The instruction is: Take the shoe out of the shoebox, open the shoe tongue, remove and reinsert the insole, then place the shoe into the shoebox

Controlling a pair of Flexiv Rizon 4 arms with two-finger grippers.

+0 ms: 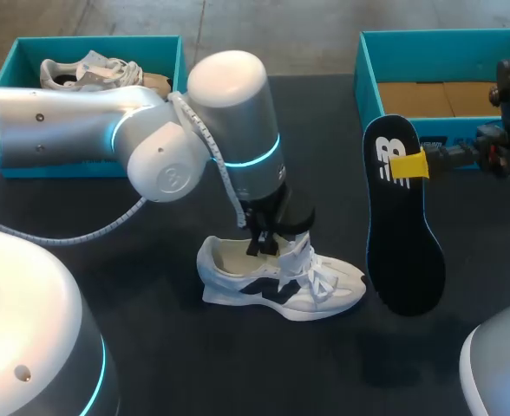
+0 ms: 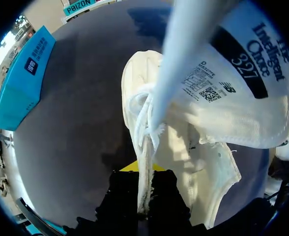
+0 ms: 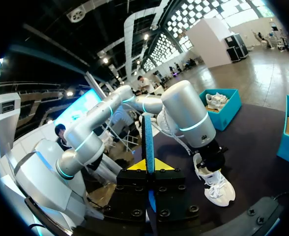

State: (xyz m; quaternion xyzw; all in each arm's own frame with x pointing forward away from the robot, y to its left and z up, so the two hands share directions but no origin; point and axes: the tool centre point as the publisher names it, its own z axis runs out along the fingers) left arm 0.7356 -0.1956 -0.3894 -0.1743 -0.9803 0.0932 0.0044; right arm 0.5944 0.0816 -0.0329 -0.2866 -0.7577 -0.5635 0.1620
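- Left hand (image 1: 268,236) is clamped on the shoe (image 1: 281,286) at its tongue; the shoe sits mid-worktop (image 1: 168,355), toe toward the right arm.
- Right hand (image 1: 415,165) pinches the insole (image 1: 402,243), which hangs upright, wide end down, just beyond the toe.
- Next, probably: the insole goes left, into the opening.

A teal box (image 1: 107,45) (sneaker (image 1: 86,74) inside) sits back-left.
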